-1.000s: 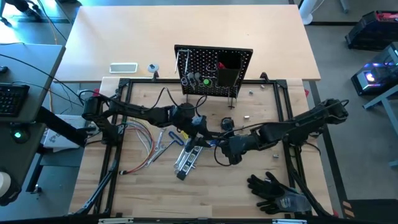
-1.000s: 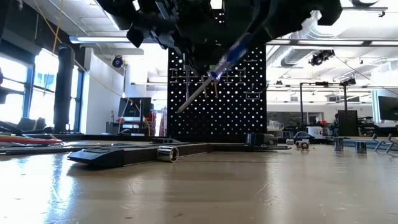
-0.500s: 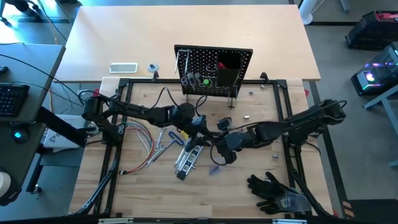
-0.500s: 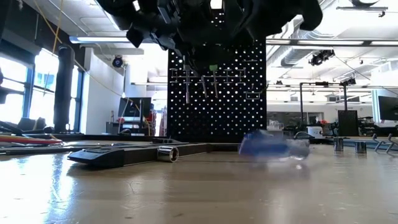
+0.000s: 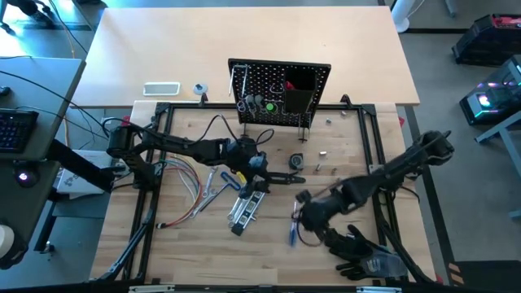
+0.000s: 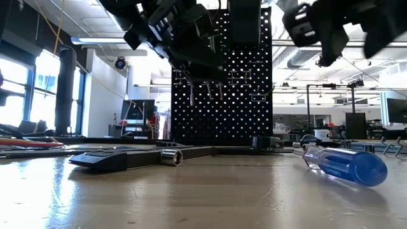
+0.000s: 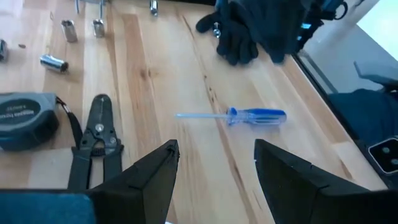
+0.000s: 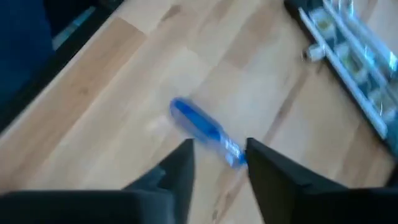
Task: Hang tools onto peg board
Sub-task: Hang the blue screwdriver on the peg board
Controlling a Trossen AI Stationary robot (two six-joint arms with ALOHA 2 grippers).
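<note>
The blue-handled screwdriver lies flat on the table, near the front; it also shows in the low view, the left wrist view and the right wrist view. My right gripper is open and empty, above the screwdriver. My left gripper is open and empty above mid-table, over the black pliers. The black peg board stands upright at the far side with several tools hanging on it and a black bin on its front.
A tape measure and loose sockets lie by the pliers. A spirit level, silver wrenches and coloured wires lie left of centre. Black gloves lie at the near right. A black frame borders the work area.
The blue screwdriver, which was up in the air and tilted between the two grippers, has fallen onto the table and come to rest flat toward the near edge. My right gripper has moved toward the near edge, over it.
</note>
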